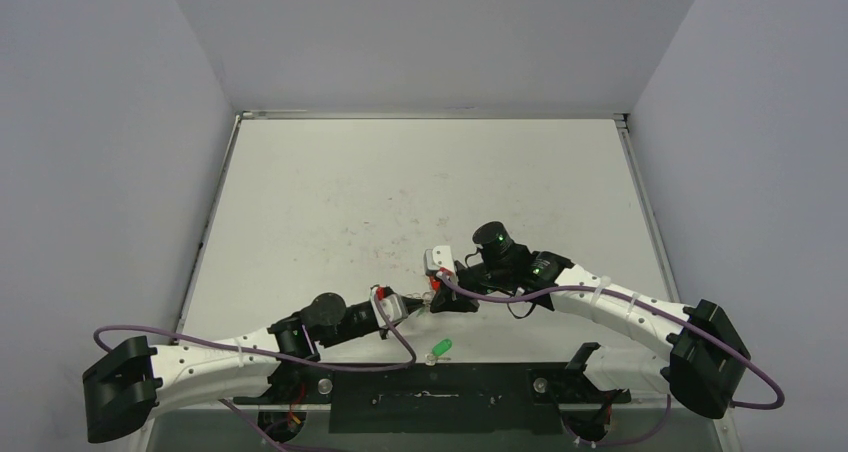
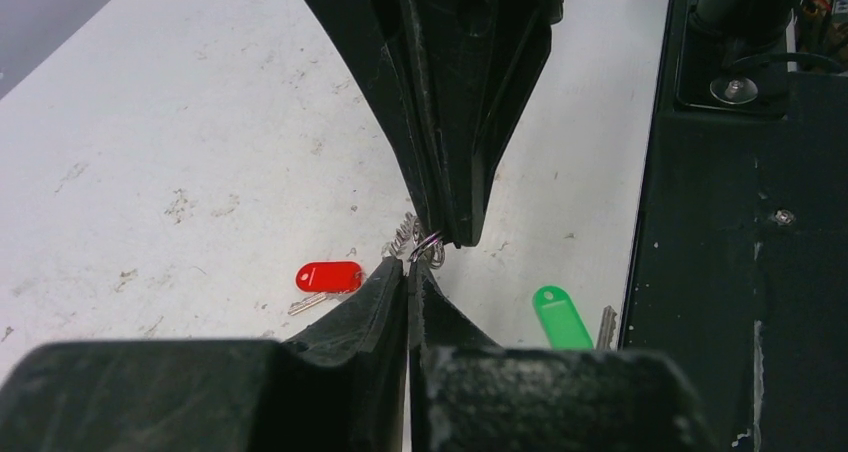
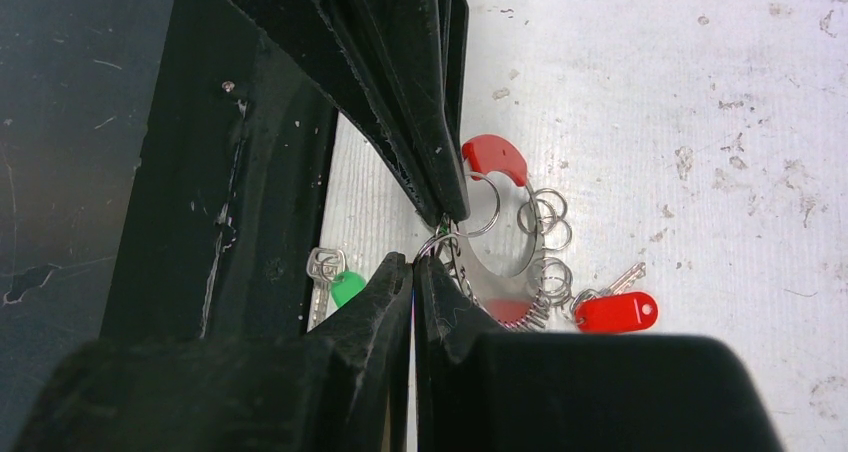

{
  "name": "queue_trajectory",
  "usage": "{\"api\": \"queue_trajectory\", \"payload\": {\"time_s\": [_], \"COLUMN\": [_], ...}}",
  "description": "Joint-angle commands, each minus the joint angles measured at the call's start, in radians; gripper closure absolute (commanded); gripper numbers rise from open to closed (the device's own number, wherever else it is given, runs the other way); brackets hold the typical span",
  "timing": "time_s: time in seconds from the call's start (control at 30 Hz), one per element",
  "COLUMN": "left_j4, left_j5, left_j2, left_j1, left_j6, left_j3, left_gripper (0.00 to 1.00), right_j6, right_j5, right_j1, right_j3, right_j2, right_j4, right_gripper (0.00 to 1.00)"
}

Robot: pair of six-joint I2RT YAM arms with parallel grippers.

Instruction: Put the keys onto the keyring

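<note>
The keyring [image 3: 510,290] lies near the table's front edge. It is a big silvery loop with a red sleeve [image 3: 495,155], a coiled stretch [image 2: 400,237] and several small rings. My two grippers meet tip to tip over one small ring [image 2: 428,249]. My right gripper [image 3: 412,262] is shut on that ring. My left gripper [image 2: 408,269] is shut too, its tips touching the ring; whether it pinches it I cannot tell. A green-headed key [image 1: 438,349] lies loose on the table beside them [image 2: 560,317]. A red-tagged key [image 3: 615,312] hangs on the keyring.
A black base plate [image 1: 430,397] runs along the near edge, right beside the green key. Grey walls [image 1: 120,172] enclose the white table [image 1: 420,182] on three sides. Purple cables [image 1: 500,297] loop over both arms.
</note>
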Motion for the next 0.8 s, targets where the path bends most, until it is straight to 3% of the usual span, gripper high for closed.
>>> {"api": "queue_trajectory", "payload": {"time_s": [0.0, 0.77], "left_j4": [0.048, -0.056], "left_j5": [0.018, -0.123], "left_j2": [-0.004, -0.035], "left_j1": [-0.003, -0.003], "left_j6": [0.01, -0.033], "left_j3": [0.044, 0.009], "left_gripper": [1.0, 1.0], "right_j6": [0.002, 0.021], "right_j5": [-0.03, -0.054], "right_j1": [-0.002, -0.002], "right_j3": [0.014, 0.008], "right_j2": [-0.031, -0.079], "right_j4": [0.036, 0.075], "right_gripper": [1.0, 1.0]}}
